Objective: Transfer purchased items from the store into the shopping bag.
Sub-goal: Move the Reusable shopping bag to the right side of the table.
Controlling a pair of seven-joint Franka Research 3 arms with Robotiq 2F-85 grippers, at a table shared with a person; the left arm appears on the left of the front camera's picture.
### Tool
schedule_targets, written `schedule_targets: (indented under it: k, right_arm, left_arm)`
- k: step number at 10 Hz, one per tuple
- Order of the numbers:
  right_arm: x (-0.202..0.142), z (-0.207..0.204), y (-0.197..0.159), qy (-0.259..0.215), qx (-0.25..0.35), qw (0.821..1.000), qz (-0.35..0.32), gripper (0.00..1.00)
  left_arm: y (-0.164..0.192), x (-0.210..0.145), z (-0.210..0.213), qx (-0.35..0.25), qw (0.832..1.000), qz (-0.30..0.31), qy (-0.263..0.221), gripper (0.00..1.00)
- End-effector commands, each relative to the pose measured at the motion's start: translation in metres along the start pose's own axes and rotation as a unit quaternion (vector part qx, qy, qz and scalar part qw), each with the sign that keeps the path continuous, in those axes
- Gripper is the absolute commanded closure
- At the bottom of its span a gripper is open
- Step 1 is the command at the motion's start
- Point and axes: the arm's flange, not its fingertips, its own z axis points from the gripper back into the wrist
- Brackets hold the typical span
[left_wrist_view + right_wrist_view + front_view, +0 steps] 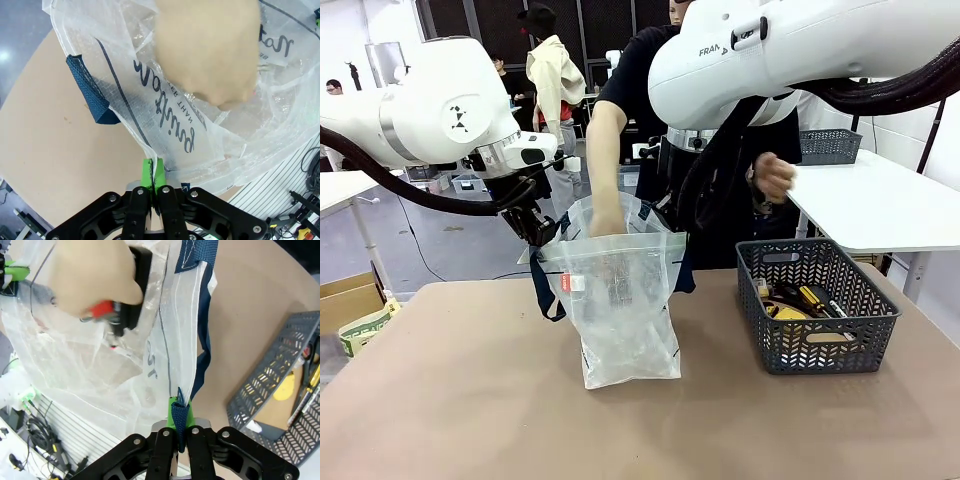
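While the shopping bag (625,300) stood upright on the bench (440,400), its mouth was stretched open between the two arms. The left end effector (152,172) was pinched tight on the rim at the bag's left edge, its green pads (146,172) pressed together over the thin plastic. The right end effector (178,417) was clamped the same way on the bag's opposite rim, just beside the spot where a navy strap handle (202,340) was sewn on. The bag was translucent clear plastic, crinkled and sagging a little below the rim. It had navy script lettering (165,105) across its side and a small red-and-white tag (571,283) near its left edge. A person's hand (608,220) reached down through the open mouth into the bag, and the right wrist view showed it gripping a black item (127,295) with red parts inside the bag. The person's other hand (775,177) hung in the air to the right of the bag. To the right of the bag and apart from it, the store (820,345), a dark grey slotted basket, sat on the bench. It had yellow and black items (798,300) lying in it.
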Motion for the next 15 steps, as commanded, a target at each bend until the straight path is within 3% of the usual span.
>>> schedule_targets:
  k: [1,15]
  right_arm:
    - [-0.0002,0.0001,-0.0011,0.001,0.000,1.000,0.007,1.00]
    - [-0.0002,0.0001,-0.0011,0.001,0.000,1.000,0.007,1.00]
  left_arm:
    - [0.0010,-0.0015,-0.0011,0.002,1.000,-0.001,0.002,1.00]
    - [0.0010,-0.0015,-0.0011,0.002,1.000,-0.001,0.002,1.00]
